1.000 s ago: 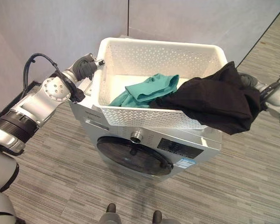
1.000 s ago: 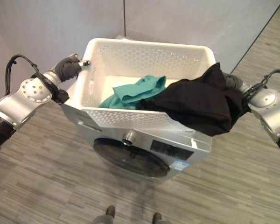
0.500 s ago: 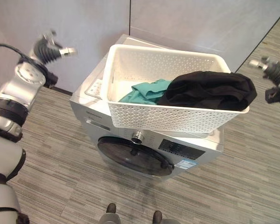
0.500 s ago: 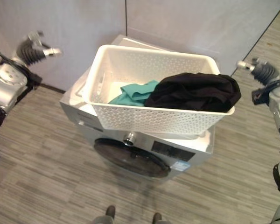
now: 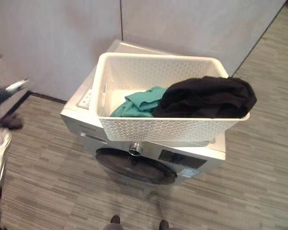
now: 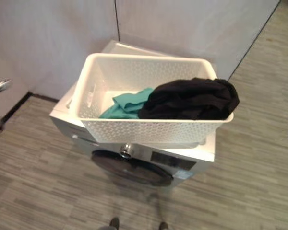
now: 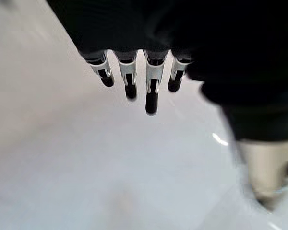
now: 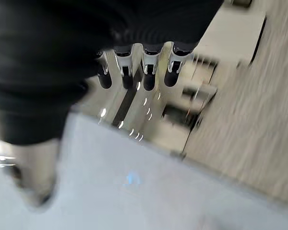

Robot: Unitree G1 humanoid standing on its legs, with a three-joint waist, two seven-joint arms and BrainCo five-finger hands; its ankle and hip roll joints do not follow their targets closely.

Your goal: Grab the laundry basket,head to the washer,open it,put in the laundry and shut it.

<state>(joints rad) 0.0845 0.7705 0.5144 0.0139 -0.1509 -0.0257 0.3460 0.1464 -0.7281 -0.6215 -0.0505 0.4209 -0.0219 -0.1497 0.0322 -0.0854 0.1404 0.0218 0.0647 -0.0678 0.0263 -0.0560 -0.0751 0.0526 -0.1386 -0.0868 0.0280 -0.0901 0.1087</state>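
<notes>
The white laundry basket [image 5: 173, 127] sits on top of the washer [image 5: 149, 158], whose round door [image 5: 134, 166] is closed. Inside the basket lie a teal garment [image 5: 137, 103] and a black garment [image 5: 206, 96] that drapes onto the basket's right rim. The left hand [image 7: 134, 72] hangs free with fingers [image 7: 152, 91] straight and slightly spread, holding nothing. The right hand [image 8: 139, 62] is likewise free, its fingers [image 8: 149, 72] straight, side by side.

place: laundry corner | shown by: washer [image 5: 149, 153], basket [image 5: 173, 129] set on it | plain partition walls [image 5: 53, 38]
</notes>
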